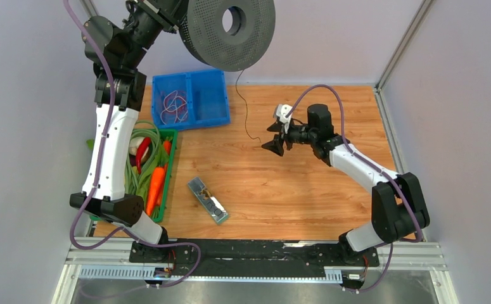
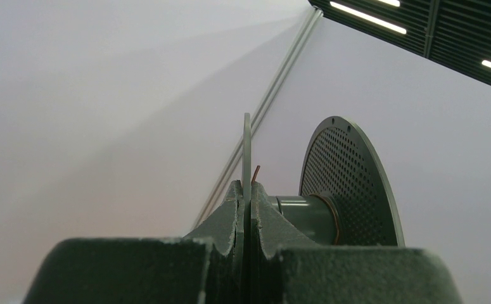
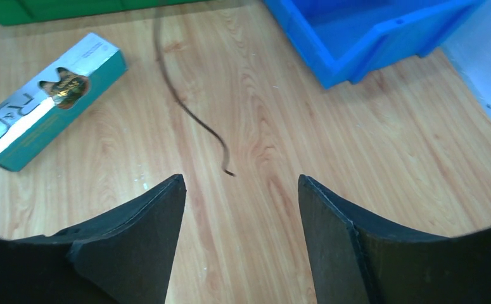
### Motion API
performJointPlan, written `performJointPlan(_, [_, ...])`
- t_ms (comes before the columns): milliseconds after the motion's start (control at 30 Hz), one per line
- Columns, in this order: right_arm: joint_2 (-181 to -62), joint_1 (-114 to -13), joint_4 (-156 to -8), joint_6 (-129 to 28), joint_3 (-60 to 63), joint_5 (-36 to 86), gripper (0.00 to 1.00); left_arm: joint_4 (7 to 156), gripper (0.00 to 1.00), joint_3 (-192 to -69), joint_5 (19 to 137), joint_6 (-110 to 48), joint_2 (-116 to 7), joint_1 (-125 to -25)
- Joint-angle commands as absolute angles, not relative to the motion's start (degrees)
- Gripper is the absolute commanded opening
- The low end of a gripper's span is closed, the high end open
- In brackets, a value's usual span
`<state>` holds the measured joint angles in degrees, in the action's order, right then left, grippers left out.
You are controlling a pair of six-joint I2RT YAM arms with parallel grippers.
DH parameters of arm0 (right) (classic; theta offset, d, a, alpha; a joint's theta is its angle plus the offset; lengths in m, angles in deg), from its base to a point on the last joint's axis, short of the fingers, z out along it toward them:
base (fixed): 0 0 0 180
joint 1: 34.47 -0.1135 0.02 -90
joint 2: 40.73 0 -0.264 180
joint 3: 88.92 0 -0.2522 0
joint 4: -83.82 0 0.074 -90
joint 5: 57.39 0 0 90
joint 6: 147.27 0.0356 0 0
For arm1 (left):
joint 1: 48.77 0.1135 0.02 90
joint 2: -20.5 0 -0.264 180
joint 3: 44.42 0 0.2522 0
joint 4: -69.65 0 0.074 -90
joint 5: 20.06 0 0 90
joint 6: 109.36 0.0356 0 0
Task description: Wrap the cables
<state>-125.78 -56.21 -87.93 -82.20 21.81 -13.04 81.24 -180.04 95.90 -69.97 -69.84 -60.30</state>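
Table (image 1: pixel 306 190): I see a light wood-grain top with both arms bolted at its near edge.
Left arm (image 1: pixel 109 145): it is raised high at the back left, above the table.
Right arm (image 1: pixel 357 166): it is bent low and reaches towards the middle of the table.
Spool (image 1: pixel 230 31): a dark, perforated reel with a round centre hole, held in the air over the back of the table.
Blue bin (image 1: pixel 217 101): it sits back left and has two compartments; the left one holds a loose tangle of thin wires.
Green tray (image 1: pixel 172 166): at the left edge, it holds carrots, a red pepper and green coils.
Box (image 3: pixel 46 95): teal with a silver face, lying flat near the front centre. The large letters read "R&D" or "R&O"; I cannot settle the last one.
Left end effector (image 2: pixel 247 193): pressed together on the spool's thin flange, pinching its rim.
Right end effector (image 3: pixel 239 180): fingers spread wide, low over bare wood, gripping nothing.
Cable (image 1: pixel 245 107): a thin dark strand hangs from the spool in the air above the table. Its free end lies just ahead of the right end effector, between the lines of its fingers and touching neither.
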Motion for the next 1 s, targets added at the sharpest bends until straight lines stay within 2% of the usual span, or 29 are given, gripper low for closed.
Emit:
performJointPlan(0, [-125.9,-57.2,-83.1,-87.5,19.0,-19.1,0.69,77.9,0.00,-181.4,95.1,-69.8,-67.5,-60.7])
performJointPlan(200, [-127.6,-57.3,-84.7,-86.8,17.6,-17.5,0.58,78.4,0.00,-182.2,95.0,-69.3,-67.7,-61.3])
performJointPlan(500, [-127.3,-57.3,-85.1,-87.5,18.8,-15.6,0.16,78.8,0.00,-181.6,94.3,-68.2,-67.4,-61.8])
performJointPlan(567, [-127.3,-57.2,-84.8,-87.5,18.9,-15.6,0.01,79.1,0.00,-181.5,93.7,-68.1,-67.4,-61.8])
performJointPlan(733, [-125.7,-57.3,-82.6,-86.8,19.2,-15.9,0.00,83.1,0.00,-181.3,88.5,-64.8,-67.3,-61.8])
performJointPlan(967, [-118.1,-60.8,-63.3,-97.6,19.1,-15.9,0.00,105.6,0.00,-187.0,72.0,-56.6,-71.9,-62.1])
